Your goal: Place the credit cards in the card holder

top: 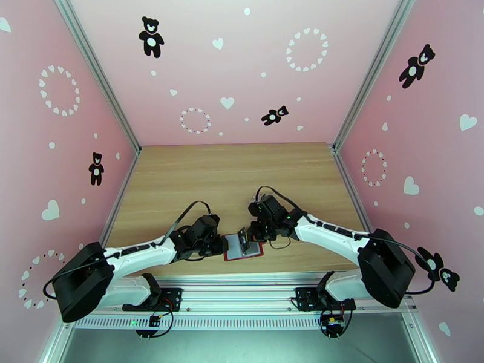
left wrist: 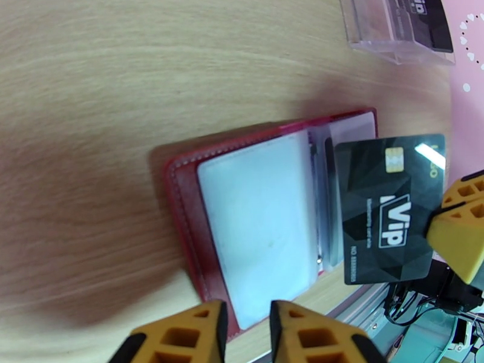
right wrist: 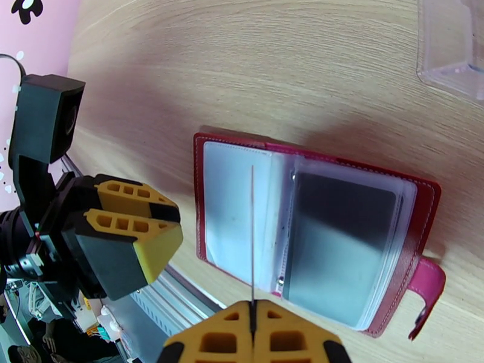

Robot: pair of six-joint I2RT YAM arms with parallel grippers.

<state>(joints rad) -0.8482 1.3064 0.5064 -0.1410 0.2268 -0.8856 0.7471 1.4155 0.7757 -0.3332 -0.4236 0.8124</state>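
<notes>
Spanning the pink-walled booth, the wooden table [top: 181, 176] has both arms reaching toward its near edge. The left gripper [top: 218, 244] sits just beside the left edge of the wallet [top: 233, 252]. Its jaws are a narrow slit apart with nothing between them, and only the fingertips [left wrist: 206, 325] show in its own camera. The right gripper [right wrist: 253, 307] is clamped on a black card [left wrist: 387, 207], which stands on edge over the wallet's middle fold; its own camera sees the card as a thin line. The wallet lies open and flat, with grey sleeves facing up. The right-hand sleeve holds something dark [right wrist: 345, 237], too blurred to make out. A clear tray [left wrist: 393, 31], cut off by the frame, stands well apart with another dark card [left wrist: 432, 19] in it. The pink snap tab [right wrist: 426, 285] sticks out from the wallet's right side.
</notes>
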